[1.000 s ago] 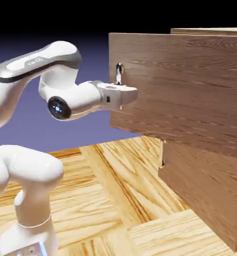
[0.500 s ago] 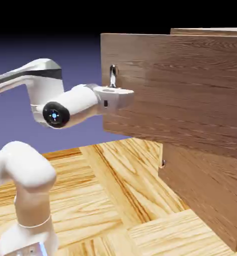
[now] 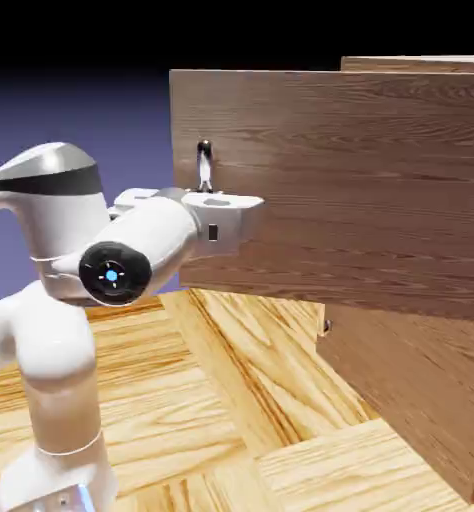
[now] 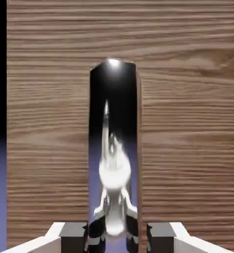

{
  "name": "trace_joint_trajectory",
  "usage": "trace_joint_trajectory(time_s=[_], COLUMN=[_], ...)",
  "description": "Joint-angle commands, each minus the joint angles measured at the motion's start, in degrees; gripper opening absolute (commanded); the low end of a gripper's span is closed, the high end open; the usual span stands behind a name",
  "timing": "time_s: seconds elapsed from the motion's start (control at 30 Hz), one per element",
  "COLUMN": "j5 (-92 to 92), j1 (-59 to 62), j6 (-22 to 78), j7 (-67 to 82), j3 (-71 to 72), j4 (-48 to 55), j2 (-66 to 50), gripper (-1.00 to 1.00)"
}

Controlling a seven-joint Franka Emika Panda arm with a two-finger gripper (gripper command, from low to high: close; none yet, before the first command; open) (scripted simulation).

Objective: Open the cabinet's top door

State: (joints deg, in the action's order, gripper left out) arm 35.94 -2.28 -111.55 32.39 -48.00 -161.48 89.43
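Note:
The cabinet (image 3: pixel 421 63) of dark brown wood stands at the exterior view's right. Its top door (image 3: pixel 361 190) stands swung out from the body, its free edge toward the exterior view's left. A small vertical silver handle (image 3: pixel 205 165) sits near that edge. My gripper (image 3: pixel 210 193) is shut on the handle, the white hand level behind it. In the hand view the shiny handle (image 4: pixel 114 148) runs upright between the grey fingertips (image 4: pixel 72 237), with the top door (image 4: pixel 188 123) filling the picture behind it.
The lower door (image 3: pixel 411 390) is flush with the cabinet, its own small handle (image 3: pixel 326 325) near its left edge. Light parquet floor (image 3: pixel 241 400) lies below. My arm's elbow and base rise at the exterior view's lower left.
The top door's free edge has swung further toward the exterior view's left, with my gripper still shut on its handle. The arm has folded back and lower toward its base.

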Motion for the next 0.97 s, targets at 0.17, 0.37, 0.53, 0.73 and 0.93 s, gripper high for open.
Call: trace_joint_trajectory(time_s=[0.17,0.37,0.53,0.73,0.93], j5=[-7.4,-11.7,-13.8,-15.3,-15.8], j1=[-5.8,-14.1,-21.5,-30.6,-38.5], j6=[14.1,25.7,34.3,43.8,51.5], j7=[-0.3,-1.2,-2.3,-4.0,-5.9], j3=[-9.5,-15.6,-19.1,-22.1,-23.9], j4=[12.1,24.5,34.9,47.4,58.2], j2=[-2.8,-4.5,-5.2,-5.6,-5.7], gripper=[-1.00,-1.00,-1.00,-1.00,-1.00])
